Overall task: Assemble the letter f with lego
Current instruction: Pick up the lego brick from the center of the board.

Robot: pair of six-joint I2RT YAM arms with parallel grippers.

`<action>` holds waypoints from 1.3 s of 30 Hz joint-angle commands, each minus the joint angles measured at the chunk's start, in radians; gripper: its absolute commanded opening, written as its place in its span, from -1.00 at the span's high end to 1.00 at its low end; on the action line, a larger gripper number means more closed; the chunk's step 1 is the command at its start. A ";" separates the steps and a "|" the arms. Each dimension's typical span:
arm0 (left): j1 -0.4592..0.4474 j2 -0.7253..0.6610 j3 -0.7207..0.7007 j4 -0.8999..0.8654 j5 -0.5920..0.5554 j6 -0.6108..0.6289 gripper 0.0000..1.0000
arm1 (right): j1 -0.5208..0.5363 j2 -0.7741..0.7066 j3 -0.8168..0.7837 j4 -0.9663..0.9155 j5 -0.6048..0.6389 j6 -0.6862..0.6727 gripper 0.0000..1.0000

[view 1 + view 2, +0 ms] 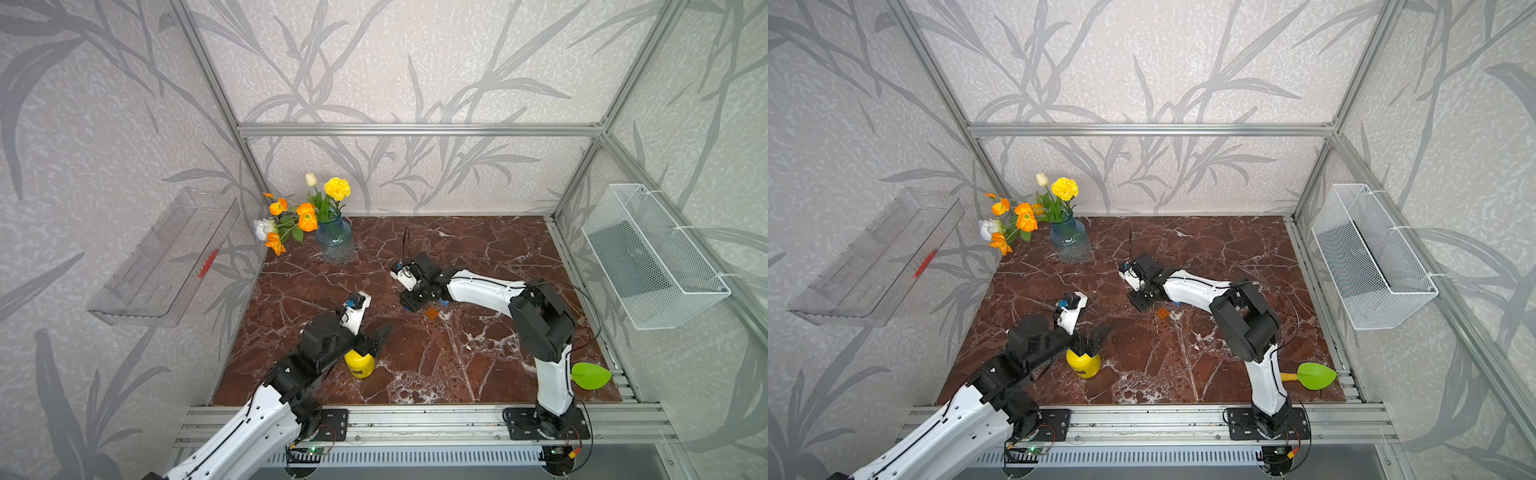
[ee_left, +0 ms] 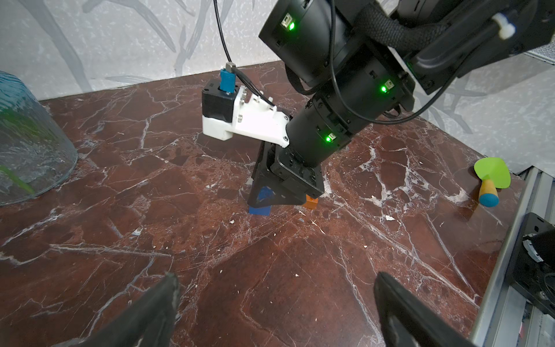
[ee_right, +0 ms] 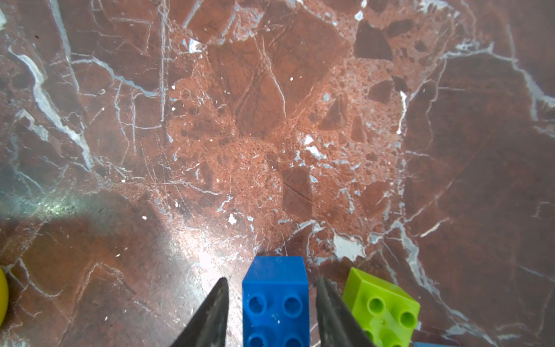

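Right fingers straddle the dark-blue brick with slim gaps, beside the green brick; left fingers stand wide apart.

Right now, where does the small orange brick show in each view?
Both top views: orange brick near picture centre, beside the right gripper.
Left wrist: orange brick mid-picture, partly hidden behind that gripper.
Right wrist: not in it.
Shared landmark: the right gripper, seen in every view, its fingers either side of a dark-blue brick.
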 commanded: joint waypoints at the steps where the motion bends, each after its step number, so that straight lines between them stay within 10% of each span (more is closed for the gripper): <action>1: -0.006 0.006 0.001 0.027 -0.005 0.022 -0.99 | 0.006 0.007 0.010 -0.028 -0.011 -0.008 0.09; 39: -0.008 0.022 0.005 0.029 -0.001 0.012 -0.99 | 0.008 0.032 0.013 -0.078 0.021 -0.038 0.21</action>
